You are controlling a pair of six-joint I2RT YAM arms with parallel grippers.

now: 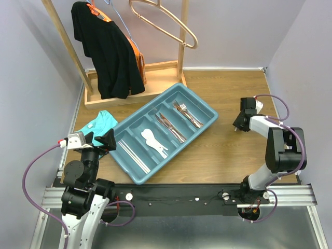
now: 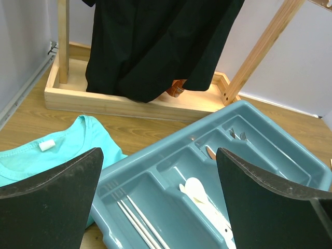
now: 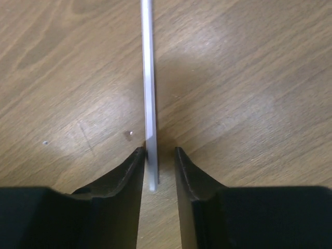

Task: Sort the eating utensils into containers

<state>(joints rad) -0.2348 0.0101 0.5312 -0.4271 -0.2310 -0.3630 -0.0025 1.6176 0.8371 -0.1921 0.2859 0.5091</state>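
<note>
The teal-blue tray [image 1: 171, 89] lies diagonally mid-table. Its compartments hold pale chopsticks [image 1: 134, 155], white spoons [image 1: 154, 141], silver knives [image 1: 171, 126] and coppery forks [image 1: 188, 113]. My left gripper [image 1: 101, 141] is open and empty, just off the tray's left end. Its wrist view shows the tray [image 2: 249, 106], chopsticks [image 2: 137, 218], spoons [image 2: 199, 192] and forks [image 2: 238, 136] between the fingers. My right gripper [image 1: 237, 127] points down at the table right of the tray. Its jaws [image 3: 159, 150] stand narrowly apart around a pale thin chopstick [image 3: 148, 78] that touches only the left finger [image 3: 132, 171].
A wooden rack [image 1: 136, 92] stands at the back left with a black garment [image 1: 106, 52] and an orange one. Copper hangers [image 1: 166, 21] hang above. A teal folded cloth [image 1: 96, 124] lies left of the tray, also in the left wrist view [image 2: 46, 155].
</note>
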